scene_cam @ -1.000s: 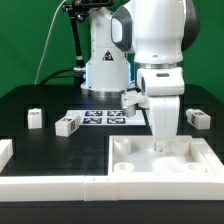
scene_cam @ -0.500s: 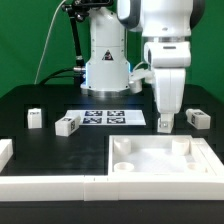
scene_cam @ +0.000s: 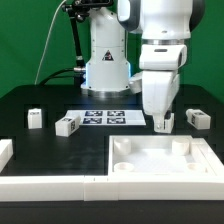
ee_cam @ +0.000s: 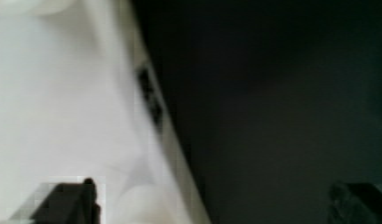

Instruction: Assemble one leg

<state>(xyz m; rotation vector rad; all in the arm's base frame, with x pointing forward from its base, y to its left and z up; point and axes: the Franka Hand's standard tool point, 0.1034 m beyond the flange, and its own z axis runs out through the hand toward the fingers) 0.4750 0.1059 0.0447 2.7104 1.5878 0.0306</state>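
A leg [scene_cam: 164,123], a small white block with a black-and-white tag, stands on the black table just behind the far edge of the white tray [scene_cam: 196,160]. My gripper [scene_cam: 161,116] hangs over the tray. In the wrist view the gripper [ee_cam: 214,202] is open, with its two dark fingertips [ee_cam: 65,203] far apart and nothing gripped between them. A blurred white surface with a dark tag patch [ee_cam: 147,92] fills one side of that view. Three more legs lie on the table: one [scene_cam: 36,118] and another [scene_cam: 67,125] at the exterior view's left, and one [scene_cam: 197,117] at the right.
The marker board [scene_cam: 105,117] lies in front of the robot base. The tray has round corner sockets [scene_cam: 124,150]. Long white border bars run along the near edge [scene_cam: 50,186] and at the exterior view's left [scene_cam: 5,150].
The gripper has risen from between the tray's sockets. It now hangs higher over the tray, shifted slightly to the exterior view's right in the last second.
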